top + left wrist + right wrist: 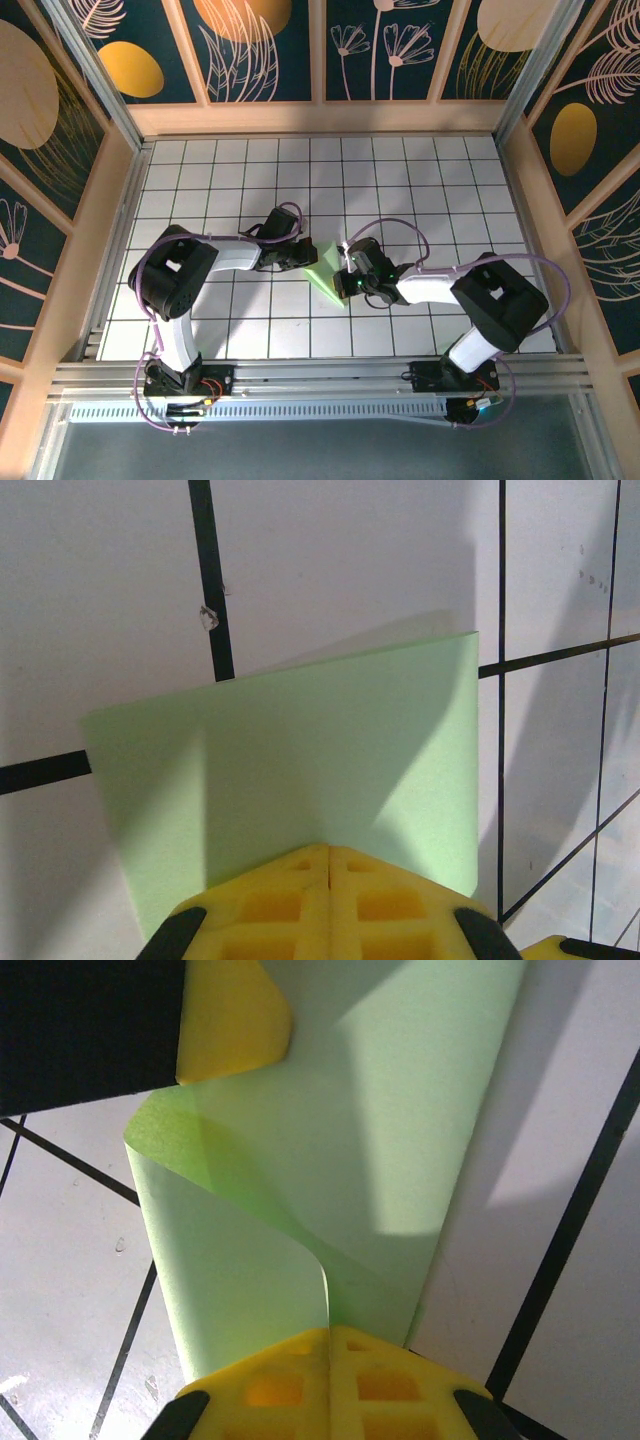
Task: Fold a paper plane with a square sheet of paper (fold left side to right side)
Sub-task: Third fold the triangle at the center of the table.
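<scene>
1. Overall, dark walls painted with orange discs and pale plant outlines close the scene in on three sides.
2. Inside them lies the tabletop, covered in white tiles with dark grid lines. A metal rail runs along its near edge and carries both arm bases.
3. Rising from the rail at lower left, the left arm bends at the elbow and reaches right toward the middle. The right arm mirrors it from the lower right.
4. Between the two arms, near the middle of the tabletop, is the square sheet of paper. From above it shows as a narrow, slanted, pale green shape.
   - In the right wrist view the paper has one side curled up and over in a soft loop, not a sharp crease. The rest runs away from the camera.
   - In the left wrist view it is a broad, smooth panel casting a shadow on the tiles.
5. At the paper's left side, the left hand has its yellow fingers pressed together, pressing down on top of the sheet near its edge. One of its pads shows against the far end of the curl in the right wrist view.
6. Opposite it, the right hand is likewise pressed together, pinching the curled layers at its tips.
7. Beside a grid line beyond the paper sits a small scuff.
</scene>
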Available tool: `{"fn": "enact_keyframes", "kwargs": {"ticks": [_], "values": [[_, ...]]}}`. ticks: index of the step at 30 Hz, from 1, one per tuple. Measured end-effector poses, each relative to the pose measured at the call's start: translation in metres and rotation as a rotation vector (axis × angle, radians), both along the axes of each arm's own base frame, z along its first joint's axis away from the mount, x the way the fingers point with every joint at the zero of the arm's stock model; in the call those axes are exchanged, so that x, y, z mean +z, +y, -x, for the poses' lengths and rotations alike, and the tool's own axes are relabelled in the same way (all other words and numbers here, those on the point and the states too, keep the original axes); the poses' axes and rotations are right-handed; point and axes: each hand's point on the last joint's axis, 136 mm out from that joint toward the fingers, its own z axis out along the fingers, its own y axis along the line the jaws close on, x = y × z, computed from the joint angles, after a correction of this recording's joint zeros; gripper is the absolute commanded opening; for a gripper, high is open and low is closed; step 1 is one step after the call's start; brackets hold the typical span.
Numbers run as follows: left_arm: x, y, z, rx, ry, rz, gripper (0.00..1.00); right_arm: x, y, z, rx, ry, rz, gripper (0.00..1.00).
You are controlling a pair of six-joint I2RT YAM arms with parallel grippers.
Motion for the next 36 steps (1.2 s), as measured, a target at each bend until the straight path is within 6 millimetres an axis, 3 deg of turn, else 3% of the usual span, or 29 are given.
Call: {"fn": "enact_keyframes", "kwargs": {"ticks": [9,23,27,31,33,36], "values": [[0.0,0.0,0.0,0.0,0.0,0.0,0.01,-0.002,0.001,0.0,0.001,0.003,0.003,0.0],[0.008,0.001,-0.011,0.013,-0.009,-0.052,0.21,-0.003,0.001,0.0,0.002,-0.003,-0.009,0.0],[0.023,0.005,-0.027,0.041,-0.047,-0.053,0.22,-0.003,0.002,0.0,0.003,-0.004,-0.017,0.0],[0.05,0.018,-0.038,0.085,-0.111,-0.053,0.13,-0.003,0.002,0.0,0.003,-0.004,-0.017,0.0],[0.067,0.023,-0.037,0.098,-0.156,-0.031,0.1,-0.003,0.002,0.001,0.003,-0.004,-0.017,0.0],[0.083,0.032,-0.017,0.099,-0.195,0.017,0.07,-0.003,0.002,0.001,0.005,-0.003,-0.017,0.0]]}}
